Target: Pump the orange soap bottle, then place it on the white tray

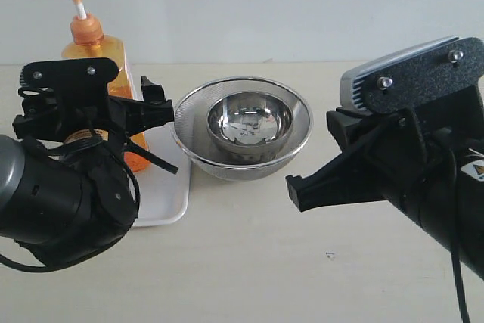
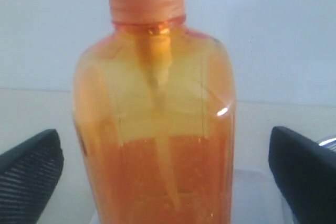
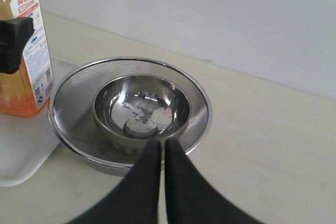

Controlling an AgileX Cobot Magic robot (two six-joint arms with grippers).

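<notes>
Orange soap bottle (image 1: pixel 94 47) upright on white tray (image 1: pixel 162 202), steel bowls (image 1: pixel 249 122) just beside. Left pincer (image 2: pixel 165 177) spread wide, one finger each side of bottle, neither touching. Right pincer (image 3: pixel 161 150) clenched, empty, hovering near bowls. Placing doesn't look done yet imo. Tip: close left fingers evenly on sides, tall bottle tips easy.
</notes>
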